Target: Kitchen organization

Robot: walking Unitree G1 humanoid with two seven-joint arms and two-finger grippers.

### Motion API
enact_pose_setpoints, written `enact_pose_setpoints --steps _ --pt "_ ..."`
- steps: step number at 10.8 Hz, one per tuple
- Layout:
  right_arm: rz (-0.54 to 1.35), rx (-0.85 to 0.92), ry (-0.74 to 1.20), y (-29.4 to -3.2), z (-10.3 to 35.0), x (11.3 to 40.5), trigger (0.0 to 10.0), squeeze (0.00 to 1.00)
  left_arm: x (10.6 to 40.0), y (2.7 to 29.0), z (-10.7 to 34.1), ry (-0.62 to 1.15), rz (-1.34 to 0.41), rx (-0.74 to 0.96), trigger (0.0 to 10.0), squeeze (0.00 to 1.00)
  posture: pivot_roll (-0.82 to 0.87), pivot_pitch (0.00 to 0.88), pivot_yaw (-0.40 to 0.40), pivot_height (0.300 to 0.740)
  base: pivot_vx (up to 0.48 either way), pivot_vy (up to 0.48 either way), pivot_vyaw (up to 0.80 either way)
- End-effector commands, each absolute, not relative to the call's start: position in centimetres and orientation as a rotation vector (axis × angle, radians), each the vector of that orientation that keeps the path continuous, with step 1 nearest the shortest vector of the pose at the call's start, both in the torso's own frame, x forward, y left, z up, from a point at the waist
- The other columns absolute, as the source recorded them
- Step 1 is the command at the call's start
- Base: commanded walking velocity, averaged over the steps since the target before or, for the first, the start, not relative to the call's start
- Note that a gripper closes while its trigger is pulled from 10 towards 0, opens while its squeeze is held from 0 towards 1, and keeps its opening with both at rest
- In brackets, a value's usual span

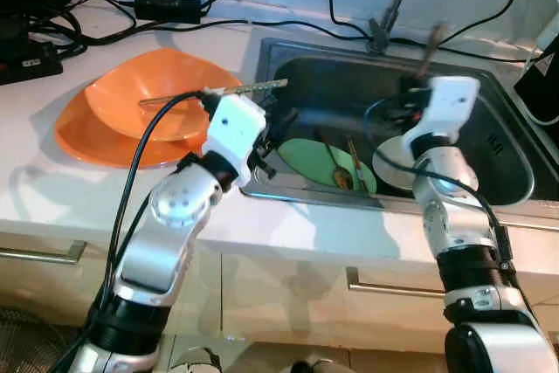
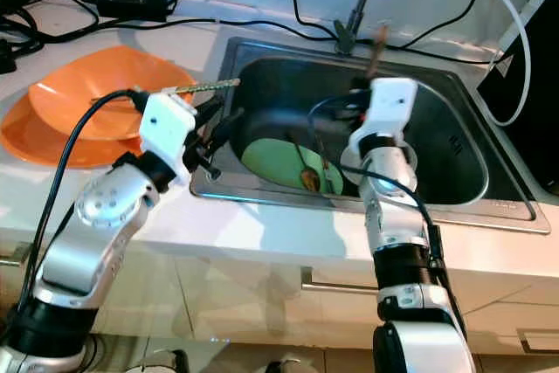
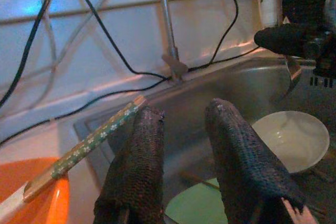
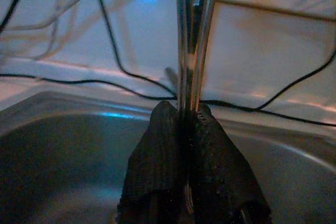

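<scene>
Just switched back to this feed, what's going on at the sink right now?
The right gripper is over the sink, shut on a metal utensil whose handle sticks straight up; which utensil it is cannot be told. The left gripper hovers open at the sink's left edge, holding nothing. A patterned chopstick rests across the stacked orange plates on the counter. Still in the sink: a green plate with cutlery on it and a white bowl.
</scene>
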State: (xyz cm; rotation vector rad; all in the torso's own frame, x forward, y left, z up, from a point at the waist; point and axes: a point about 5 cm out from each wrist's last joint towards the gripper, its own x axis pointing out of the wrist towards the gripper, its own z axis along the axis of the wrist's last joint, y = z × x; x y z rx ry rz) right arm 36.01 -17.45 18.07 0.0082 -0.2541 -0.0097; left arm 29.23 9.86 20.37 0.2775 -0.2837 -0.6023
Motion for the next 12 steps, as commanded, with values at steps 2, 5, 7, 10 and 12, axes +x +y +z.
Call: enact_pose_setpoints --steps 2,5,7,10,12 --pt "-0.068 -0.015 -0.235 -18.7 17.3 36.3 10.0 0.00 28.6 10.1 18.2 -0.251 -0.621 0.327 10.0 0.00 -0.01 0.083 -0.125 0.740 0.000 0.000 0.00" --pt "-0.103 -0.003 -0.191 -19.2 16.0 36.8 10.0 0.00 28.8 11.0 17.0 -0.222 -0.608 0.338 10.0 0.00 -0.01 0.083 -0.127 0.740 0.000 0.000 0.00" --pt "-0.107 0.021 -0.145 -19.1 15.1 37.2 10.0 0.00 28.5 11.0 16.2 -0.176 -0.686 0.332 10.0 0.00 -0.01 0.083 -0.128 0.740 0.000 0.000 0.00" --pt "-0.086 0.038 -0.078 -18.4 13.8 37.5 10.0 0.00 28.0 10.7 15.3 -0.110 -0.765 0.300 10.0 0.00 0.00 0.081 -0.133 0.740 0.000 0.000 0.00" --pt "-0.031 0.047 -0.066 -17.3 13.9 37.9 10.0 0.00 27.7 10.6 14.8 -0.072 -0.814 0.287 10.0 0.00 0.00 0.072 -0.138 0.740 0.000 0.000 0.00"
